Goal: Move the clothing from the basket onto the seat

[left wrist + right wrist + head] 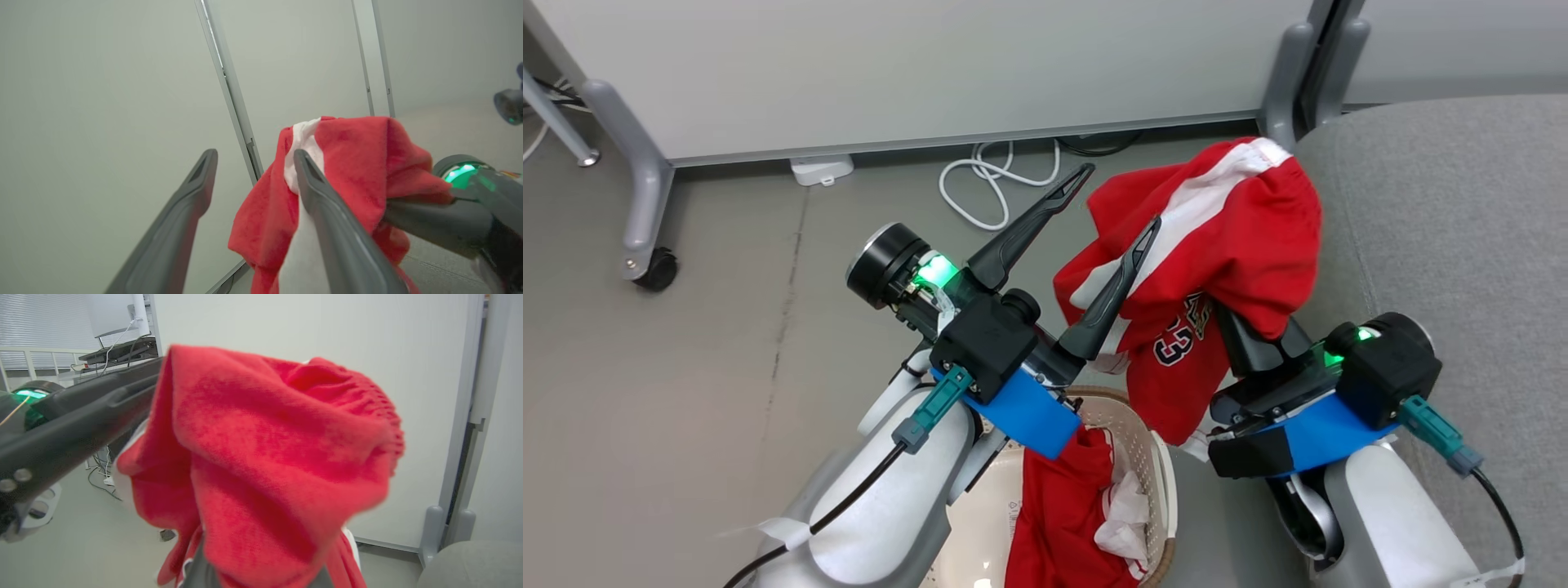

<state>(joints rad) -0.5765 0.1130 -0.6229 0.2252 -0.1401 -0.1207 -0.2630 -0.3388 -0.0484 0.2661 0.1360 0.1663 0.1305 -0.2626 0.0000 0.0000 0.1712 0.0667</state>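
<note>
- The right tool (pixel 1258 339) carries a red garment (pixel 1241 237) with a white stripe and dark numerals. The cloth hangs over its fingers, and they are closed on it.
- This garment is in the air above the floor (pixel 727 343), between the basket (pixel 1164 482) and the seat (pixel 1462 212). Its upper fold is just beside the edge of the seat.
- The left tool (pixel 1121 194) stands wide open and holds nothing. One of its fingers is in front of the cloth, and I cannot tell if it touches.
- A second red garment (pixel 1054 514), with some white on it, lies in the basket.
- The cloth looks light, soft and limp. It will likely fold and hang down.
- I think the best place to take hold is a thick gathered part, such as a bunched fold, and not one thin edge.
- To put it down, the arm probably must reach well over the seat, because the hanging end may otherwise fall outside.
</note>
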